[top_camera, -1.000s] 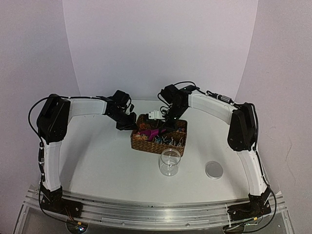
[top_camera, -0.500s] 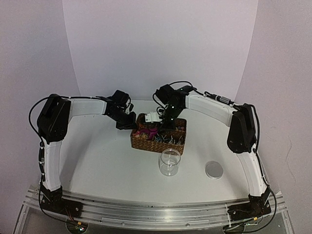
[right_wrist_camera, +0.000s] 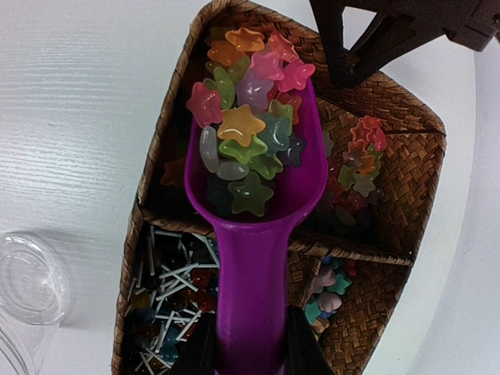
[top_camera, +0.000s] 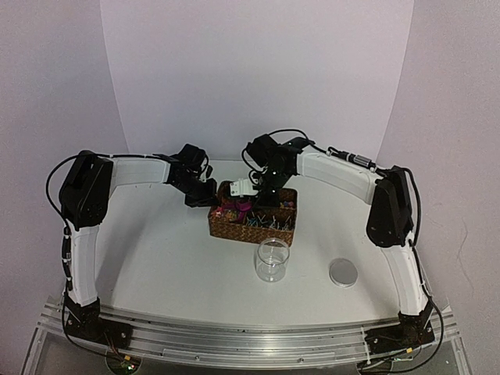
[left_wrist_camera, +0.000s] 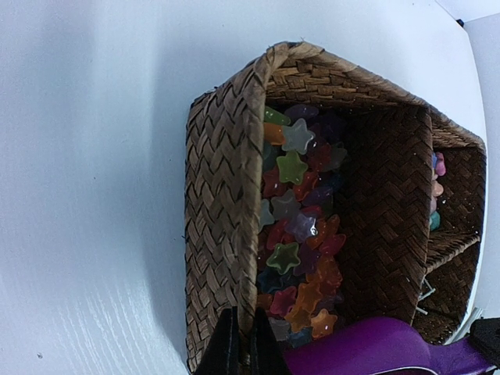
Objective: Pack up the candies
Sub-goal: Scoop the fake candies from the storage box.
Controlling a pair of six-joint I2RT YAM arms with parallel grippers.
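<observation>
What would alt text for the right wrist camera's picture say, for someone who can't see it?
A purple scoop heaped with star-shaped candies, held by the right gripper, hangs over a woven basket with compartments. One compartment holds lollipops, and a clear jar shows at the left edge.

**Edges and small scale hide much of the basket**

From above, the contents of the basket (top_camera: 250, 234) are too small to sort, and the scoop (top_camera: 239, 208) is only a magenta speck. In the left wrist view the left pincer (left_wrist_camera: 244, 344) shows just two fingertips nipping the basket wall at the bottom edge, which also cuts the scoop. The rounded candies (left_wrist_camera: 436, 187) peep from behind a divider. In the right wrist view the scoop handle runs off the bottom between the right pincer (right_wrist_camera: 251, 348) fingers, and the picture's edge slices the jar (right_wrist_camera: 23, 277)
</observation>
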